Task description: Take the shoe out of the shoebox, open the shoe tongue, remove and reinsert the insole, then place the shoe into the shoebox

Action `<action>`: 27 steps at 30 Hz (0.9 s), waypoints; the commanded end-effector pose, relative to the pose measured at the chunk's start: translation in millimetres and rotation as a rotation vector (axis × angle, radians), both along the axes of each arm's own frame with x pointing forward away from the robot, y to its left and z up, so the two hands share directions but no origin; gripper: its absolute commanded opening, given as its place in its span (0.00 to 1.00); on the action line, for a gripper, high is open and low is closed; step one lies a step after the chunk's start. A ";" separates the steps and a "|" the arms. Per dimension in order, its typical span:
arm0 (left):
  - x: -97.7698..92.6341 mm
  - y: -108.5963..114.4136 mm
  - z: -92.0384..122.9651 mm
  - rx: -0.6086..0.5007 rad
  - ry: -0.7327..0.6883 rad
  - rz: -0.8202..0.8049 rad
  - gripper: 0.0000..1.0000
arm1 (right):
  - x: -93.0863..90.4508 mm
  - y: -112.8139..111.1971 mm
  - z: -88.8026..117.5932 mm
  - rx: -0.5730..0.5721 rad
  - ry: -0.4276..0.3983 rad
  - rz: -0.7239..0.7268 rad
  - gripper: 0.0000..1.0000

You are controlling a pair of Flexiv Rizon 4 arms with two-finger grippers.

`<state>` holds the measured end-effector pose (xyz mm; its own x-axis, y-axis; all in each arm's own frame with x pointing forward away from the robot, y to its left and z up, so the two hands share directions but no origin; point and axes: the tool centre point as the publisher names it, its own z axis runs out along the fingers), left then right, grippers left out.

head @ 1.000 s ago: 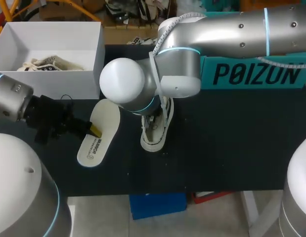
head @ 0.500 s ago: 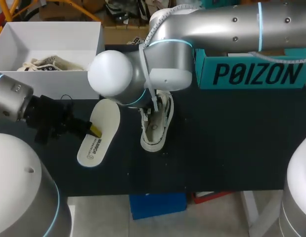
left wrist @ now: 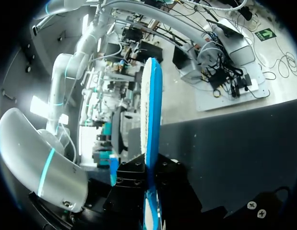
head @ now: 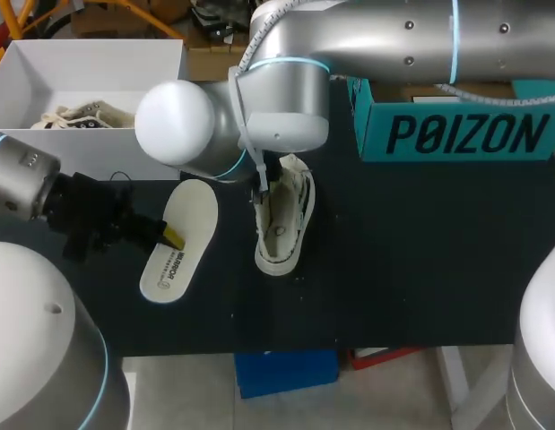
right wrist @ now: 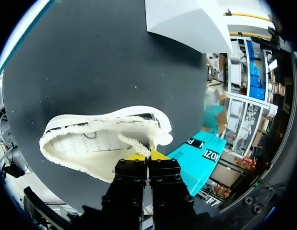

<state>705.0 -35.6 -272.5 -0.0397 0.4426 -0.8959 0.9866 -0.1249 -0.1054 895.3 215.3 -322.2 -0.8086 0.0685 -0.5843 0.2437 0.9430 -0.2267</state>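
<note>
A white canvas shoe (head: 281, 224) lies on the black table (head: 411, 260), opening up, beside its white insole (head: 180, 240). My left gripper (head: 171, 236) is shut on the insole's edge; in the left wrist view the insole (left wrist: 150, 110) stands edge-on between the fingers of that gripper (left wrist: 150, 167), blue underside showing. My right arm reaches across from the right, and its gripper (head: 262, 190) sits at the shoe's opening. In the right wrist view the yellow tips of my right gripper (right wrist: 148, 156) are pinched together on the frayed tongue (right wrist: 138, 143) of the shoe (right wrist: 100, 143).
A white shoebox (head: 160, 143) stands at the back left with another shoe (head: 80, 116) inside it. A teal box (head: 456, 133) stands at the back right. The table's front edge runs close below the insole and shoe.
My right arm's elbow and wrist have swung to the left over the shoe, uncovering more of its upper. The left gripper and the insole have stayed where they were.
</note>
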 end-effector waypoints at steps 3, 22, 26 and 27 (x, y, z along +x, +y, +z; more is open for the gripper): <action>-0.7 0.2 0.6 0.005 0.000 -0.001 0.00 | 5.1 -0.8 7.0 -0.011 -0.009 -0.004 0.00; -0.7 0.2 0.6 0.005 0.000 -0.001 0.00 | 30.2 -6.5 20.7 -0.037 -0.033 0.025 0.00; -0.7 0.2 0.6 0.005 0.000 -0.001 0.00 | 34.5 -7.3 21.8 -0.041 -0.028 0.030 0.00; -0.7 0.2 0.6 0.005 0.000 -0.001 0.00 | 34.8 -7.3 21.6 -0.041 -0.025 0.031 0.00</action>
<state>705.0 -35.6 -272.5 -0.0397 0.4426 -0.8959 0.9866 -0.1249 -0.1054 927.4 209.4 -302.6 -0.7898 0.0182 -0.6131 0.2247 0.9386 -0.2617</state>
